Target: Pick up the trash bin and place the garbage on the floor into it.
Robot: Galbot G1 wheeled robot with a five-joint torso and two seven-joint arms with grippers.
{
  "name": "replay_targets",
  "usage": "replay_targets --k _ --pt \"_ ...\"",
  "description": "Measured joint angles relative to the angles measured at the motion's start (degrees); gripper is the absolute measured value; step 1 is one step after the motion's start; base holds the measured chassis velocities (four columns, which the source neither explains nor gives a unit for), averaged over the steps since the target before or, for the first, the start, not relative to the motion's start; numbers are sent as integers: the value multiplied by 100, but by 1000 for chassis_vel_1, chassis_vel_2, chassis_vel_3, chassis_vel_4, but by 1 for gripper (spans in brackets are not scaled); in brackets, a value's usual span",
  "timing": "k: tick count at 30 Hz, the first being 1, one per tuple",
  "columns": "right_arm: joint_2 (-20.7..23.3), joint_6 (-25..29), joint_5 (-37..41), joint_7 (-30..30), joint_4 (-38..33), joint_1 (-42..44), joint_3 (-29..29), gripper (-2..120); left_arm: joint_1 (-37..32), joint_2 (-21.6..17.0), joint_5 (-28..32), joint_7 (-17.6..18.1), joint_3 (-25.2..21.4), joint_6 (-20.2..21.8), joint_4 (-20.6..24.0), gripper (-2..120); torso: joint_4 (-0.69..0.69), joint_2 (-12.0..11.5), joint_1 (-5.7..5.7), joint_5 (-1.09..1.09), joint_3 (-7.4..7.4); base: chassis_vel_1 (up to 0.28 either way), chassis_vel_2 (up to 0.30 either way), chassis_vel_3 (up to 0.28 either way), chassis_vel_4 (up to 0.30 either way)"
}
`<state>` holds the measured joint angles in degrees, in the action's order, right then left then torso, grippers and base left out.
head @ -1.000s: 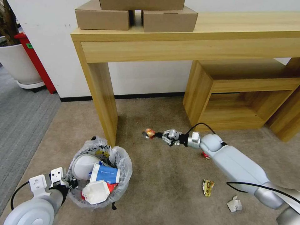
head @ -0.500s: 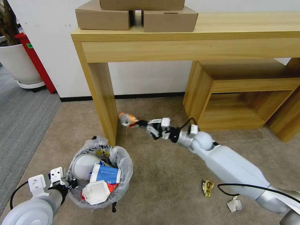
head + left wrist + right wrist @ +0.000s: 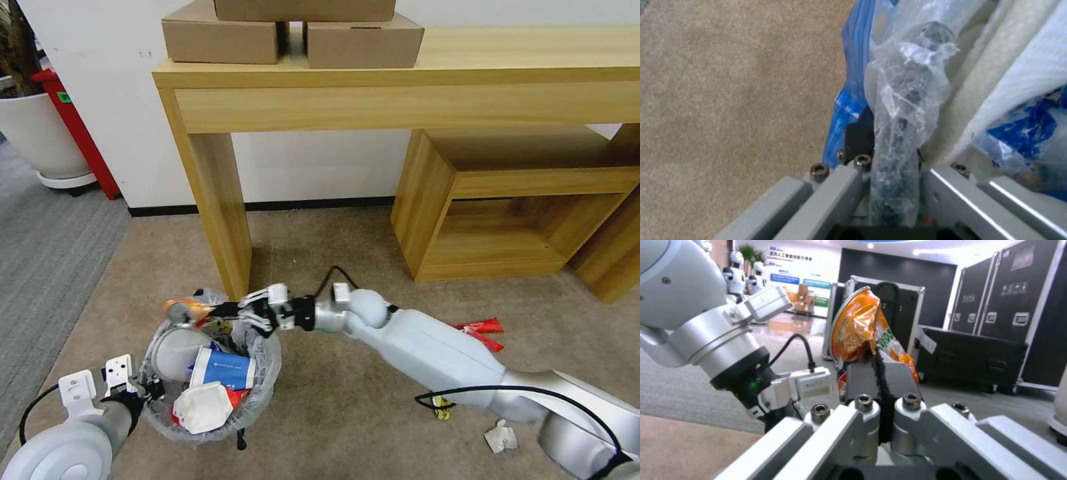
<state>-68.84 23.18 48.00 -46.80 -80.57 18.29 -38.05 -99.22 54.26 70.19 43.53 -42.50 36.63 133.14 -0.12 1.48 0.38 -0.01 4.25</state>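
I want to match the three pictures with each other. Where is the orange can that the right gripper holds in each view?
Head view: the orange can is pinched in the right gripper, above the far rim of the trash bin.
Right wrist view: the can stands up between the shut fingers.
Left wrist view: not in it; the left gripper holds the bin's rim.
Shared landmark: the beige carpet.

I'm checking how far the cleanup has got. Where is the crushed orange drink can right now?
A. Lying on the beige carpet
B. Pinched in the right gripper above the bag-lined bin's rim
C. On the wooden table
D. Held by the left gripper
B: the right gripper is shut on the crushed orange drink can, holding it over the far rim of the small bag-lined trash bin.
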Motion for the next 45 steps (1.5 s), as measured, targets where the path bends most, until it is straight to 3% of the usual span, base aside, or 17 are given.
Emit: replay_targets --k 16,23,36,45 --pt "548 86 -347 -77 84 299 -206 0 18 25 -48 -3 18 -3 -20 0 -1 0 0 2 0 0 0 0 0" --pt "628 109 -370 37 44 -132 -705 0 -4 25 -60 -3 -5 -5 21 0 0 0 0 2 0 0 0 0 0" --pt "727 102 -433 76 -7 -422 -1009 0 -112 94 -86 3 -34 -10 152 0 0 0 0 2 0 0 0 0 0" --pt "853 126 -755 246 99 -668 -1523 0 -142 128 -155 17 -20 -5 218 0 0 0 0 2 0 0 0 0 0"
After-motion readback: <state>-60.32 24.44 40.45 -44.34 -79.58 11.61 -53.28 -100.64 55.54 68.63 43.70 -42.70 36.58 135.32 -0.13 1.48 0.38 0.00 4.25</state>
